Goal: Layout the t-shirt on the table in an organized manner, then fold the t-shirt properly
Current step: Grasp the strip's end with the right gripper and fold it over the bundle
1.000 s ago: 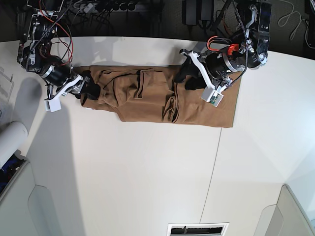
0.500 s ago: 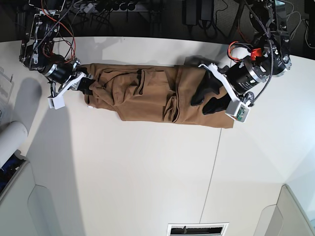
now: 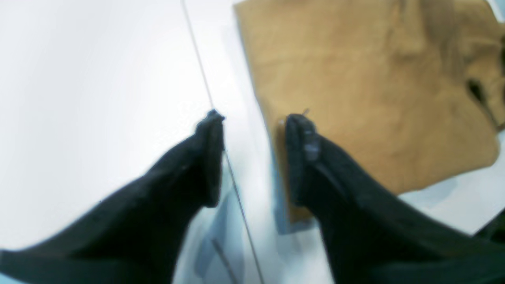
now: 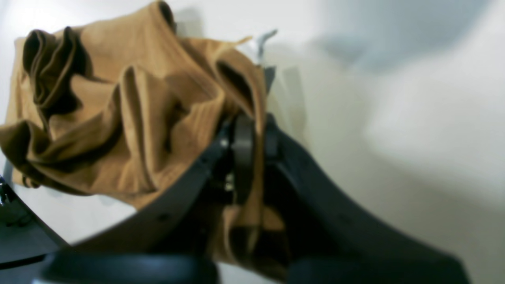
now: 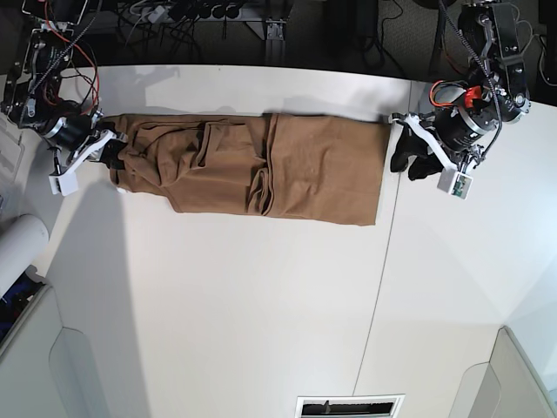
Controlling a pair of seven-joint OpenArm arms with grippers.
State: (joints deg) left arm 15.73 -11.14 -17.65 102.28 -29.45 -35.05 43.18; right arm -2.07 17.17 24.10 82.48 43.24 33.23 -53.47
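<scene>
We count one desk, white with a single dark seam, and one t-shirt, tan-brown, lying across its far part. Since a second ago the shirt has slid toward our right arm's side, and folds remain bunched near its middle; we judge the laying-out unfinished. We count two sets of fingers. The right fingers are pinched shut on the shirt's gathered end. The left fingers have let go and stand apart, empty, one tip just over the shirt's hem edge, the other over bare desk beside the seam.
</scene>
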